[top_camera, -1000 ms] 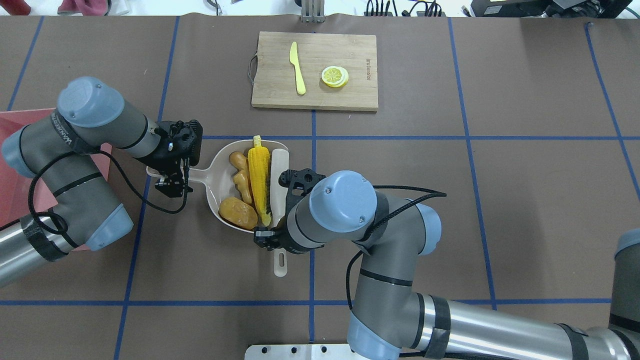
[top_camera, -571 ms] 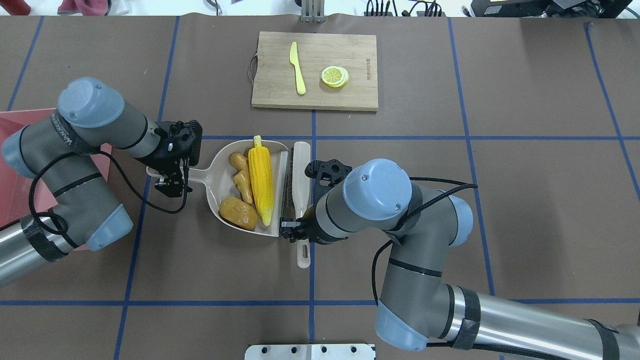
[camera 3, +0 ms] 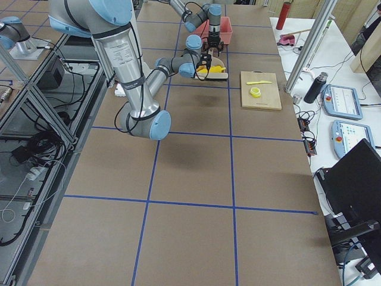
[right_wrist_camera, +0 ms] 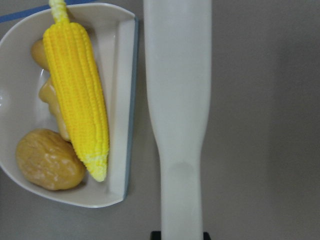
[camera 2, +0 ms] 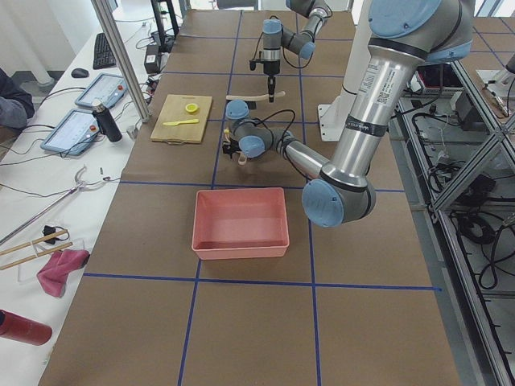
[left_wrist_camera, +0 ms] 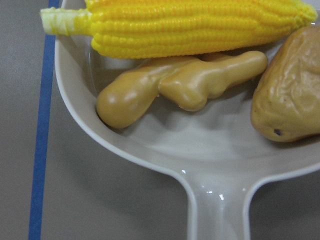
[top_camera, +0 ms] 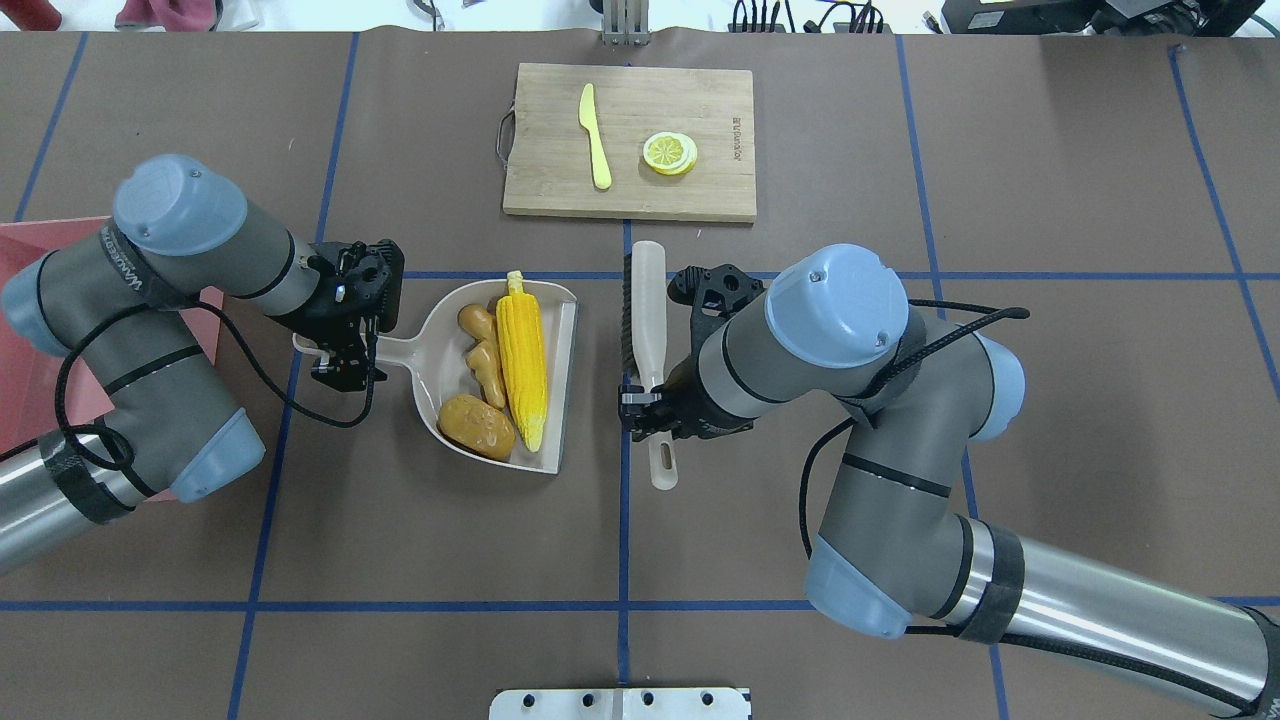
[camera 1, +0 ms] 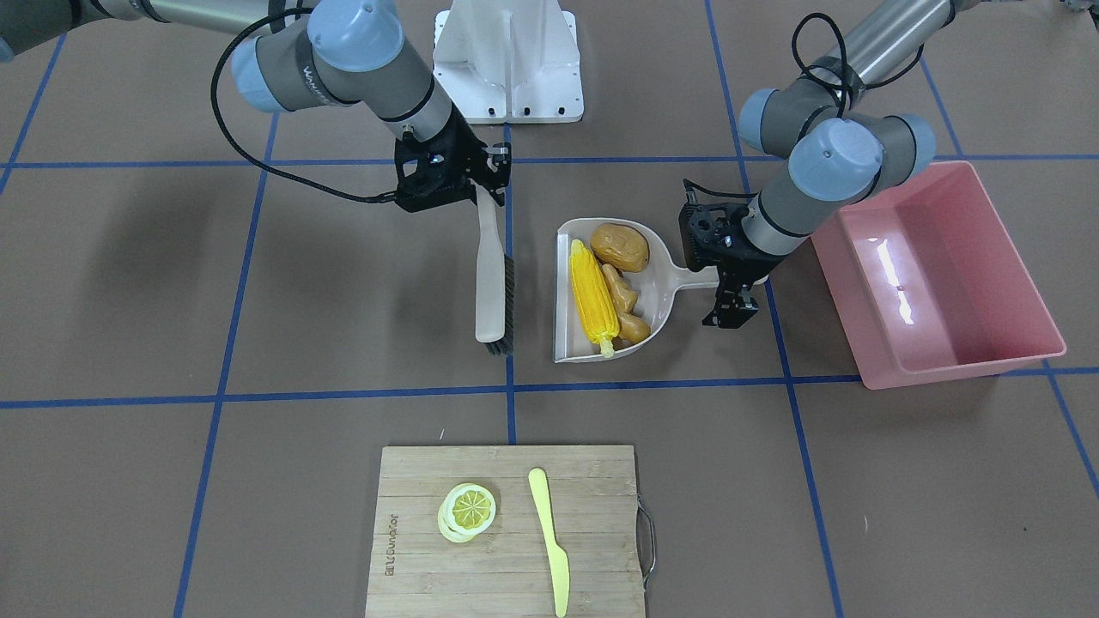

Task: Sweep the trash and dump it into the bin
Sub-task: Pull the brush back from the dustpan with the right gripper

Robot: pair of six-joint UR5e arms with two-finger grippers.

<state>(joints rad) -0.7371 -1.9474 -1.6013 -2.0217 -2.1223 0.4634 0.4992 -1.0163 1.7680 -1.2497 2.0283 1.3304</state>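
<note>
The beige dustpan [top_camera: 436, 345] lies on the table and holds the trash: a yellow corn cob [top_camera: 523, 360], a tan ginger root [top_camera: 484, 358] and a golden-brown potato-like lump [top_camera: 476, 424]. All three also show in the left wrist view, with the corn [left_wrist_camera: 200, 27] at the top. My left gripper [top_camera: 345, 355] is open and starting to close on the dustpan's handle. My right gripper [top_camera: 645, 405] is shut on the handle of a beige brush [top_camera: 647, 300], held just right of the dustpan's open edge and apart from it. The pink bin [camera 1: 936, 275] stands empty behind my left arm.
A wooden cutting board [top_camera: 628, 195] lies at the table's far middle with a pale yellow knife [top_camera: 595, 135] and a lemon slice [top_camera: 670, 153] on it. The robot's white base [camera 1: 508, 60] is at the near edge.
My right gripper has carried the brush out of the dustpan's mouth and to the right, away from it. The trash, the dustpan and my left arm have not moved.
</note>
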